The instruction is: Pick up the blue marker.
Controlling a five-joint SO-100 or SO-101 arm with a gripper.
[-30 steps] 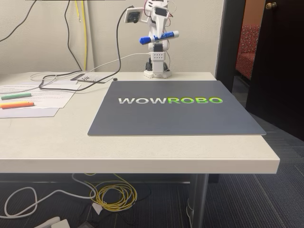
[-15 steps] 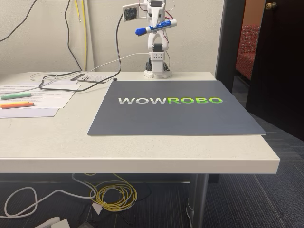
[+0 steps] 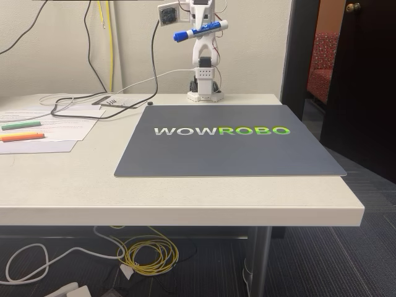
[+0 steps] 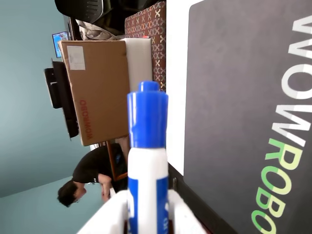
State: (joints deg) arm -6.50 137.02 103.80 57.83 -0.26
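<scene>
Gripper (image 3: 199, 26) clenched on the blue marker (image 3: 200, 30), fixed view: marker crosswise in the jaws, cap end lower and to the left, up near the top edge in front of the wall. Compared with a second ago it sits higher above the arm base (image 3: 205, 94), well clear of the grey mat (image 3: 229, 148). Judgement: pick is done, arm just carrying upward. Green highlighter (image 3: 20, 125) and orange highlighter (image 3: 21, 137) lie on papers at the table's left, untouched.

Wrist view: gripper (image 4: 146, 214) has white fingers (image 4: 109, 214) either side of the blue marker (image 4: 146, 185), cap pointing up-frame, mat to the right. Only container: a closed cardboard box (image 4: 95, 87) in the background; contents not visible.
</scene>
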